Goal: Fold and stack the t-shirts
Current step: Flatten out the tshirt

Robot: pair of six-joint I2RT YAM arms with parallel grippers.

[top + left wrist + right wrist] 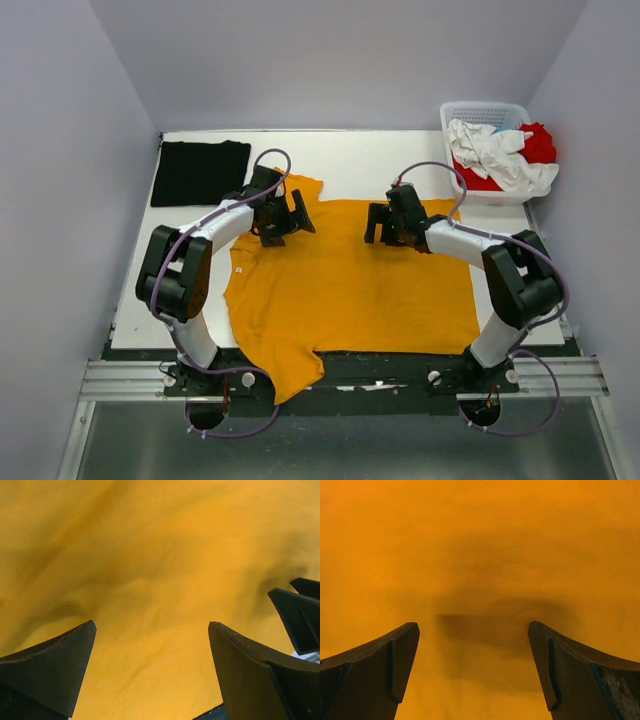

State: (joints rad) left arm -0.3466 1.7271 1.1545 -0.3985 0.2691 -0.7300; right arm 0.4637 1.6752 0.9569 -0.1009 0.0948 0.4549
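Note:
A mustard orange-yellow t-shirt (350, 285) lies spread on the white table, one part hanging over the near edge. It fills the left wrist view (150, 570) and the right wrist view (480, 555). My left gripper (288, 218) is open over the shirt's far left part, near the collar. My right gripper (385, 224) is open over the shirt's far edge, right of centre. Neither holds cloth. A folded black t-shirt (200, 172) lies at the far left. White (490, 150) and red (538, 143) shirts sit crumpled in the basket.
A white plastic lattice basket (484, 110) stands at the table's far right corner. Grey walls close in the table on three sides. A metal rail (340, 378) with the arm bases runs along the near edge.

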